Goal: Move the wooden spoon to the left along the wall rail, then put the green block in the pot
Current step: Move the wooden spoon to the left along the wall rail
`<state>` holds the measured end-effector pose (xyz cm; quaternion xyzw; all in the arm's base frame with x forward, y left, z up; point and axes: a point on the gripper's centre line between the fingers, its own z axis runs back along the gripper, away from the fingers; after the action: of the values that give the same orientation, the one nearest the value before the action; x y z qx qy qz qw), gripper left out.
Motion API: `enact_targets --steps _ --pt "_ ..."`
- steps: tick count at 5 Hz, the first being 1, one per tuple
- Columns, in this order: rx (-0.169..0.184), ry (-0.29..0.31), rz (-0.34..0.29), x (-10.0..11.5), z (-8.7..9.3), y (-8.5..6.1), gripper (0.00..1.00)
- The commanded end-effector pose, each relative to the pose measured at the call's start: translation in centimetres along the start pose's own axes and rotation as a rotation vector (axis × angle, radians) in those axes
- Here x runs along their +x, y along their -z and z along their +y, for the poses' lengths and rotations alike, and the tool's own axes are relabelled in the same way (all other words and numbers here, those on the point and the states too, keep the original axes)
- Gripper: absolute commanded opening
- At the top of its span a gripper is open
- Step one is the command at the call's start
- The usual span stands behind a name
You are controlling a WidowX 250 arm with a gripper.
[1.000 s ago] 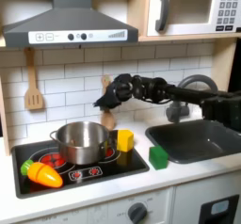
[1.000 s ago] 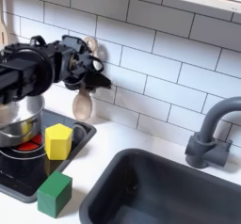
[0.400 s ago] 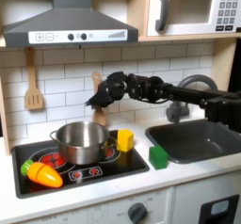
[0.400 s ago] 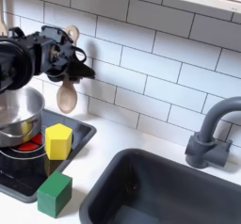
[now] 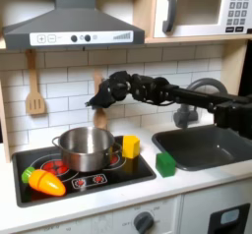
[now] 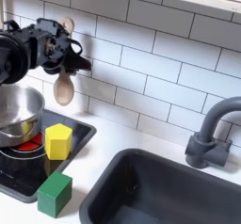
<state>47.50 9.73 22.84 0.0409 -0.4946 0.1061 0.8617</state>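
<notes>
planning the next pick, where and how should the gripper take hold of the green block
Grip the green block across two opposite flat sides, coming straight down from above. It sits flat and alone on the counter beside the stove, its top face exposed.

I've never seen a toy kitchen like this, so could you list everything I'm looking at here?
Wooden spoon: one, light brown, at the tiled wall, at the gripper.
Wooden spatula: one, brown, hanging on the wall.
Pot: one, steel, on the stove.
Yellow block: one, on the stove beside the pot.
Green block: one, on the counter by the sink.
Toy carrot: one, orange, stove's front corner.
Sink: one, dark, with faucet.
Microwave: one, above.
Gripper: one, black, at the spoon's handle.
</notes>
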Motion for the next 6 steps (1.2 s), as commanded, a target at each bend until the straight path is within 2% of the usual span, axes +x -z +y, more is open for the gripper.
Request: enact_targets --steps 1,3,5,6 --pt "0.013 -0.018 -0.049 2.0 0.6 -0.5 0.00" --pt "0.029 -0.033 -0.092 3.8 1.5 -1.1 0.00" --pt "0.035 -0.038 -0.116 4.6 1.4 -1.0 0.00" --pt "0.052 -0.041 -0.155 6.0 2.0 -1.8 0.00"
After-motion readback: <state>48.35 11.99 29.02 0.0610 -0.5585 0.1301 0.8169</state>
